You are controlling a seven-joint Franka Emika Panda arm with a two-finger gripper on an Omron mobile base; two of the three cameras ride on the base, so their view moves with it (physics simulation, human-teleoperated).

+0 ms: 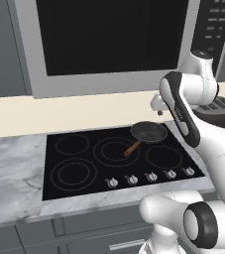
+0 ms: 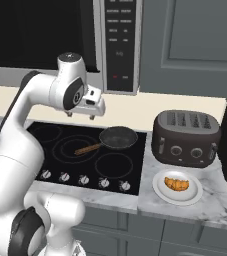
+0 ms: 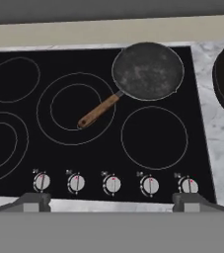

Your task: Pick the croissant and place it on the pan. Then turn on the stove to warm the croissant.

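While the stove (image 2: 85, 150) was spread black across the marble counter (image 2: 195, 207), the pan (image 2: 118, 137) was seen empty on its back right burner; the claw (image 2: 80, 114) was held above the cooktop, jaws wide, gripping nothing; the croissant (image 2: 176, 184) was left well to its right, on a white plate (image 2: 161, 192) before the toaster (image 2: 186, 134).

This is a home kitchen: a black glass stove (image 1: 119, 158) with ringed burners and a front row of knobs sits in a marble counter (image 1: 12, 173) across the middle of the frame. A microwave (image 1: 114, 39) hangs at top, and a toaster (image 2: 186, 137) stands right, grey cabinets behind.
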